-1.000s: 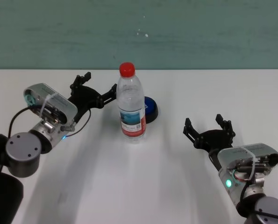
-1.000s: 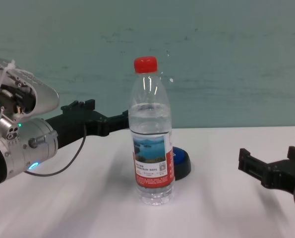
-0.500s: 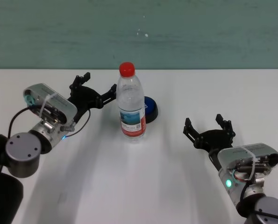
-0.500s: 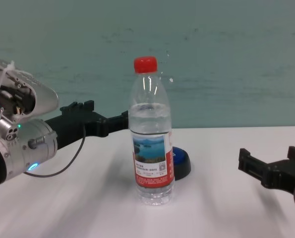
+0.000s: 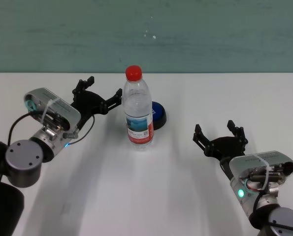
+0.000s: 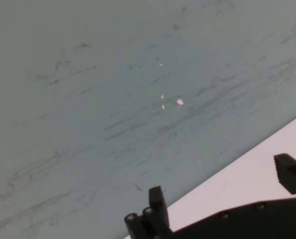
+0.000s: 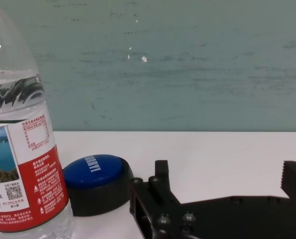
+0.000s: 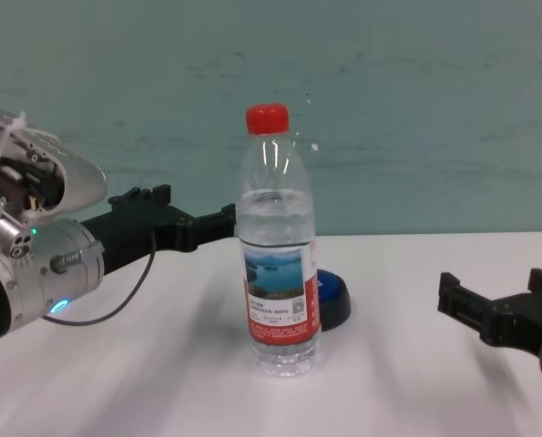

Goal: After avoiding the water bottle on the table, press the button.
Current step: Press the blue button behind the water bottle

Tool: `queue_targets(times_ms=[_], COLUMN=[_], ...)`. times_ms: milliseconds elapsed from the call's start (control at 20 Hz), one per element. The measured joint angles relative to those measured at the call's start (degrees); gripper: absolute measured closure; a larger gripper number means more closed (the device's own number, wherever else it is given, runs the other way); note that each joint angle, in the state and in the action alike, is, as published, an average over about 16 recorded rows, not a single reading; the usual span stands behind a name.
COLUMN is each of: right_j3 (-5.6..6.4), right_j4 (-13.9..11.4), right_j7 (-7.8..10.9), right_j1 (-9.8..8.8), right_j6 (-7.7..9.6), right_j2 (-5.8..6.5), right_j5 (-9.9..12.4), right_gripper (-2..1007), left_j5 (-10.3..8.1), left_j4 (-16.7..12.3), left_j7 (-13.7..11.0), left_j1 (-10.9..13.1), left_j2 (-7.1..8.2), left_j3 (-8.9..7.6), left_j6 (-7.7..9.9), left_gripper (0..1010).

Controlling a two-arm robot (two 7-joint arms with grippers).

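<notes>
The water bottle (image 5: 138,112) stands upright mid-table, clear with a red cap and a red-and-white label. Directly behind it and slightly right sits the low blue button (image 5: 159,114) on its black base, partly hidden by the bottle. My left gripper (image 5: 105,87) is open, raised beside the bottle's left side and apart from it. My right gripper (image 5: 215,129) hangs open over the white table (image 5: 136,187), to the right of the bottle and nearer than the button. The right wrist view has the water bottle (image 7: 26,149) and the button (image 7: 95,172) to the left of the open right gripper (image 7: 227,172).
A teal wall (image 5: 210,34) runs behind the table's far edge. The left wrist view shows mostly that wall (image 6: 113,89) beyond the open left gripper (image 6: 220,179). A black cable (image 5: 82,132) loops off the left wrist.
My left gripper has edged very slightly left, away from the bottle. The right arm, bottle and button have stayed put.
</notes>
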Motion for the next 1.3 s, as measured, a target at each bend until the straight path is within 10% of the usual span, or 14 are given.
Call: queue_targets(times_ms=[1300], right_j3=[0.00], right_j4=[0.0], right_j7=[0.00], right_j1=[0.00], right_j6=[0.00], right_j2=[0.00], right_j5=[0.0], right_gripper=[1], left_j5=[-0.37], left_j4=[-2.3], left_j7=[2.5], left_j1=[2.5], left_j2=[0.70], left_j3=[-4.07], left_j6=[1.30], left_gripper=[0])
